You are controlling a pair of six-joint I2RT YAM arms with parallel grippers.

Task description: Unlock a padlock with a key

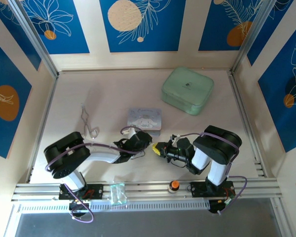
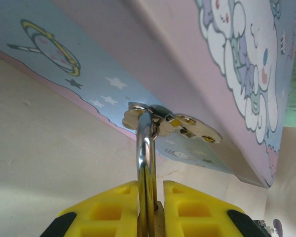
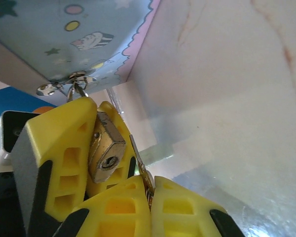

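Likely light, stiff, slippery: left gripper [image 2: 151, 191] pinches padlock [image 3: 106, 148] by its body, right gripper [image 3: 150, 186] nips thin key [image 3: 140, 165] on its flats.

Small brass padlock [image 3: 106, 148] — boxy body tilted, keyhole end toward the right wrist camera | thin silver shackle [image 2: 145, 163] hooked through a metal latch [image 2: 172, 123] on a pastel box [image 2: 89, 74] | key [image 3: 139, 158] — thin, pale, edge-on, just beside the padlock's body, outside the keyhole

A mint-green case [image 1: 187, 91] sits far right on the pale table [image 1: 113, 94], a cartoon box [image 1: 144, 118] mid-table, tongs [image 1: 87, 121] left, an orange knob [image 1: 174, 185] and seemingly clear plastic [image 1: 117, 192] on the front rail.
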